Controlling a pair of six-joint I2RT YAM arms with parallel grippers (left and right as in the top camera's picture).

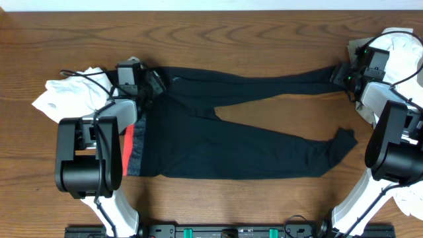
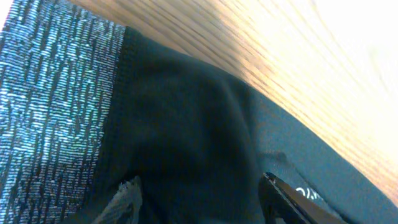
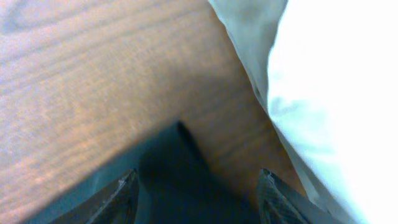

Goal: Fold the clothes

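Note:
The black pants (image 1: 244, 149) lie flat across the table, with the red-and-grey waistband (image 1: 132, 152) at the left and both legs reaching right. My left gripper (image 1: 155, 82) is at the far corner of the waist. In the left wrist view its jaws (image 2: 199, 186) are open, straddling black fabric beside the grey waistband (image 2: 50, 93). My right gripper (image 1: 344, 74) is at the end of the upper leg. Its jaws (image 3: 196, 180) are open around the leg's tip (image 3: 177, 165).
A white top (image 1: 66, 96) lies bunched at the left, just behind my left arm. Another white garment (image 1: 403, 49) lies at the far right, and shows close to the jaws in the right wrist view (image 3: 336, 81). More white cloth (image 1: 411, 198) lies at the front right.

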